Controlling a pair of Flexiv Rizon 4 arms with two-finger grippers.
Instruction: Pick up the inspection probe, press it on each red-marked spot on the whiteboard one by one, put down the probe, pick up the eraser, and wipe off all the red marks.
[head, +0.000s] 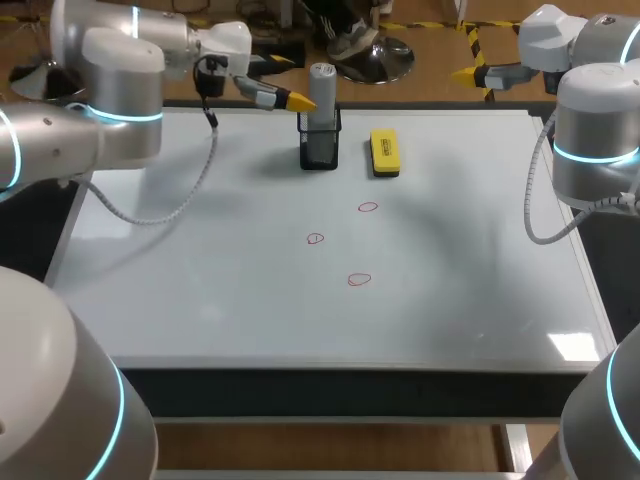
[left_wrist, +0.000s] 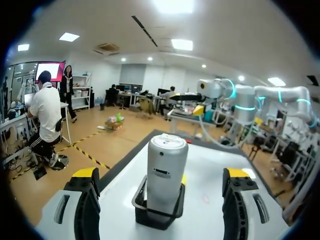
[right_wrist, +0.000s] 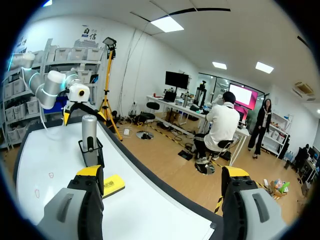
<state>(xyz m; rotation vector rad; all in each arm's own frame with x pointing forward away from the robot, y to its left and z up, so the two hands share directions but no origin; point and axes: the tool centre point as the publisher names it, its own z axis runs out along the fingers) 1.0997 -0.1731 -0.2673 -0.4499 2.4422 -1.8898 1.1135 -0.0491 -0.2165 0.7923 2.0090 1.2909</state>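
The grey cylindrical inspection probe (head: 322, 90) stands upright in a black mesh holder (head: 319, 148) at the back of the whiteboard (head: 200, 260). My left gripper (head: 296, 100) hovers just left of the probe's top, open; in the left wrist view the probe (left_wrist: 165, 170) stands ahead between its spread fingers (left_wrist: 85, 192), untouched. A yellow eraser (head: 384, 152) lies right of the holder. Three red circles (head: 368, 208) (head: 315, 239) (head: 359, 280) are drawn mid-board. My right gripper (right_wrist: 159, 200) is open at the back right, off the board; probe (right_wrist: 89, 135) and eraser (right_wrist: 113, 185) lie ahead of it.
The whiteboard covers nearly the whole table top, with a dark frame edge (head: 330, 380) along the front. The left arm's grey cable (head: 180, 190) hangs in a loop over the board's left part.
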